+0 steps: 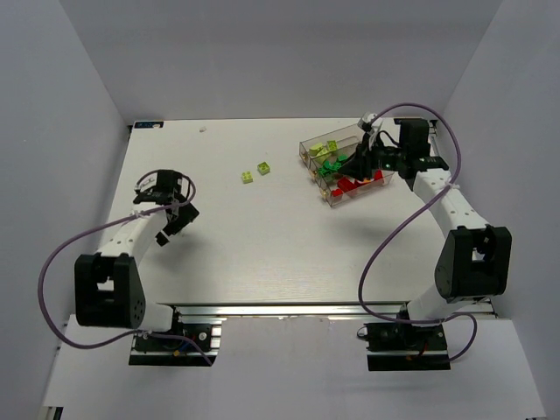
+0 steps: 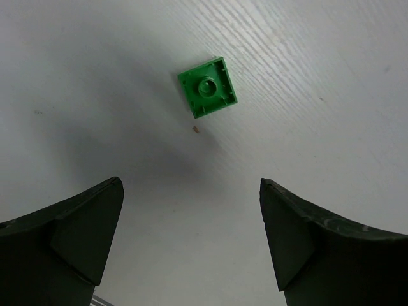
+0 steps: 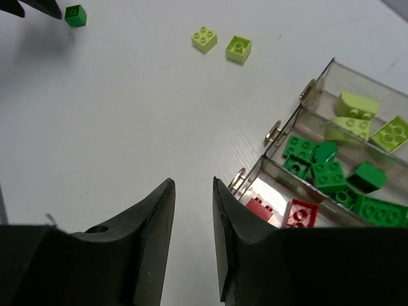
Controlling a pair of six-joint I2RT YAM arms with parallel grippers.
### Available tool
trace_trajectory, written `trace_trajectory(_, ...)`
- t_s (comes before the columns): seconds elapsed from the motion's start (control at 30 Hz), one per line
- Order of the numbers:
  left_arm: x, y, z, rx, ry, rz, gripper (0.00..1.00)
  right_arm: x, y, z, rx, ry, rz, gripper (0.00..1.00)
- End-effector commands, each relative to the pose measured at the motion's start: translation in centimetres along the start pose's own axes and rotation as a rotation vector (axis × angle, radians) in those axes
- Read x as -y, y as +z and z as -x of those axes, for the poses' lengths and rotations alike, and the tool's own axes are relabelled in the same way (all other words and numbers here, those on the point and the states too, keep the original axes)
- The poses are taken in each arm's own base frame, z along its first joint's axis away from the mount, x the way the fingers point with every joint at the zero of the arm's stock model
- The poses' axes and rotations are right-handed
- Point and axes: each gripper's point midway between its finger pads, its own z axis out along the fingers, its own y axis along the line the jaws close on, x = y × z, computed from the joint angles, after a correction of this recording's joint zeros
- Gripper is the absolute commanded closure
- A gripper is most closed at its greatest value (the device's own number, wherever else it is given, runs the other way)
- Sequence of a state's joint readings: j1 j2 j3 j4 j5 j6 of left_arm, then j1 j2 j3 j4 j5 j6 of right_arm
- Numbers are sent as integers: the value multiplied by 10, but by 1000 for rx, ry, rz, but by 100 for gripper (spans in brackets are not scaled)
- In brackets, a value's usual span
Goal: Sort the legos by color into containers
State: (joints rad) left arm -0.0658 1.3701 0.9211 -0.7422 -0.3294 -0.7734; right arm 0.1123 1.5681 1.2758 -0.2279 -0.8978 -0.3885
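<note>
Left gripper (image 2: 191, 185) hangs spread wide, a green brick (image 2: 207, 87) lying loose just ahead of its fingertips. Two pale yellow-green bricks (image 3: 204, 39) sit well ahead of the right gripper (image 3: 191, 186). Its jaws show a narrow gap, nothing between, with the containers (image 3: 331, 67) just right of them.

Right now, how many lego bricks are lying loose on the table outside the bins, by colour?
Yellow-green bricks: 2
Green brick: 1
Total loose: 3
</note>
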Motion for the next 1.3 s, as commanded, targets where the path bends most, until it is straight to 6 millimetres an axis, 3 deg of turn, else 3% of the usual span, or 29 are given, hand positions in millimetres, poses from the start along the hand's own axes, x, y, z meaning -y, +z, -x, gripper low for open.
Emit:
trace_trajectory(0.0, 8, 11, 7, -12, -101, 10, 4, -11, -7, 17, 56, -14, 13, 64)
trace_trajectory(0.13, 14, 31, 6, -42, -131, 22, 5, -15, -8, 13, 55, 6, 12, 62)
trace_trajectory(0.37, 17, 46, 22, -12, -156, 47, 12, -19, -10, 11, 59, 12, 11, 61)
trace_trajectory(0.43, 8, 58, 27, -23, -173, 82, 14, -19, -10, 10, 59, 18, 11, 61)
trace_trajectory(0.77, 14, 73, 30, -42, -170, 86, 23, -20, -11, 9, 56, 24, 6, 60)
trace_trajectory(0.93, 18, 73, 31, -41, -175, 74, 36, -20, -10, 9, 57, 21, 7, 60)
trace_trajectory(1.2, 26, 57, 40, -23, -160, 4, 73, -22, -11, 5, 50, 24, 6, 59)
trace_trajectory(1.27, 38, 50, 38, -47, -144, -71, 83, -23, -12, 6, 53, 17, 5, 59)
